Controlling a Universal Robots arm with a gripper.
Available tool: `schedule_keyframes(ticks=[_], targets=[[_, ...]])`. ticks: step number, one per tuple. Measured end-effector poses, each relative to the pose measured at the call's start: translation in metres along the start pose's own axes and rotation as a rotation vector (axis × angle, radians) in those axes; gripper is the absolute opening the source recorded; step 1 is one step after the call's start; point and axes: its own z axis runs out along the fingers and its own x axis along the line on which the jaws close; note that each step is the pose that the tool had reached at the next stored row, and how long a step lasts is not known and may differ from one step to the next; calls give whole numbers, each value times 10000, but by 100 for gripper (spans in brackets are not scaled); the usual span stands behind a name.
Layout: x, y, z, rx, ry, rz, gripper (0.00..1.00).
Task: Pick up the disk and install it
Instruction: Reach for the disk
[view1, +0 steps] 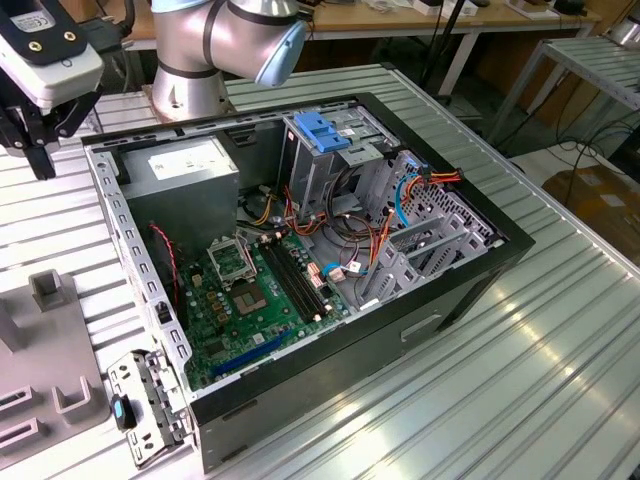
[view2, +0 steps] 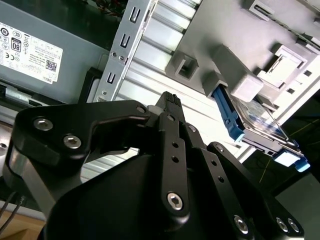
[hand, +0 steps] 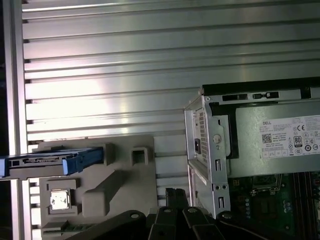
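Gripper (view1: 40, 165): fingers pressed together, holding nothing, upper left of the exterior view. Disk (hand: 50, 162): on edge in the grey fixture (view1: 75, 350) (lower left there), untouched. You are probably at the approach; grasping calls for spread fingers.

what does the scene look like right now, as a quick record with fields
gripper: shut, holding nothing, over the table near a corner of the computer case
disk: sits in the grey fixture, apart from the gripper
computer case: open, lying on the table, motherboard exposed
drive cage: grey metal, inside the case, blue latch on top
task state: disk not yet picked up
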Motion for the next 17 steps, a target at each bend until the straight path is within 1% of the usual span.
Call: schedule_keyframes(ticks=[5, 10, 13, 17], targets=[[101, 13, 2, 0, 2, 0, 11], [178, 16, 2, 0, 3, 0, 11], [244, 19, 2, 0, 3, 0, 11], [298, 20, 3, 0, 3, 0, 11]])
